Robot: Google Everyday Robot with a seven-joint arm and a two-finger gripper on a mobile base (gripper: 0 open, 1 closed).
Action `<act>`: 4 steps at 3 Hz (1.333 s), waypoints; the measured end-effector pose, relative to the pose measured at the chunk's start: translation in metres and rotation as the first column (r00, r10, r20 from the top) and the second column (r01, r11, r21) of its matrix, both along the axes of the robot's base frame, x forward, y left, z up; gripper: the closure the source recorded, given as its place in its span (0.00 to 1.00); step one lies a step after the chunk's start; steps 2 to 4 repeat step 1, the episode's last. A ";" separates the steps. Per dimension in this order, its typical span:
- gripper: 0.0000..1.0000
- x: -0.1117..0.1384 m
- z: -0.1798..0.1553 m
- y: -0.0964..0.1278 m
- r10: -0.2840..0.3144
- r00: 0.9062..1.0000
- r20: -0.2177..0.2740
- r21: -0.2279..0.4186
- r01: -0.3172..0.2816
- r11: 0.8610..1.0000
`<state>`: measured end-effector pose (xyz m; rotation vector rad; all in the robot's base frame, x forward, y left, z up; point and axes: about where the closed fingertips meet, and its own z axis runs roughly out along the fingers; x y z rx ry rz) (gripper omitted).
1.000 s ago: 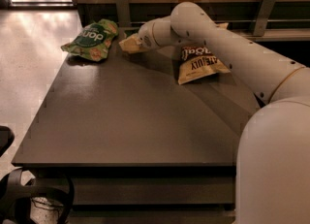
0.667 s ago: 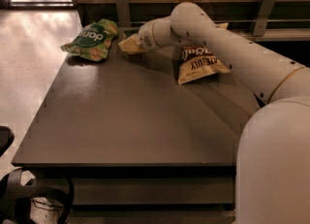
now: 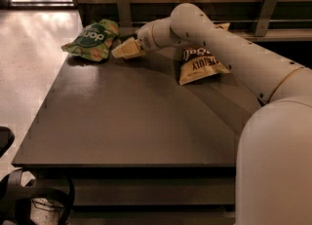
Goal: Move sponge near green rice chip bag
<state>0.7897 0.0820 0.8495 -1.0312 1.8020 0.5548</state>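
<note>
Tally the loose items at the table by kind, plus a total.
Snack bags: 2, the green rice chip bag and the yellow and brown chip bag
Sponges: 1, the sponge, at the pincer just right of the green rice chip bag
Total: 3

- sponge [image 3: 124, 49]: small, a bit of green showing, tilted, at the tip of the gripper [image 3: 133, 47], near the far edge, just right of the bag
- green rice chip bag [image 3: 91, 40]: green, white lettering on a dark oval, orange crackers pictured; lies crumpled at the far left corner
</note>
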 end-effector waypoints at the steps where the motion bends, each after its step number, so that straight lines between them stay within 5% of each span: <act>1: 0.00 0.000 0.000 0.000 0.000 1.000 0.000 0.000 0.000 1.000; 4: 0.00 0.000 0.000 0.000 0.000 1.000 0.000 0.000 0.000 1.000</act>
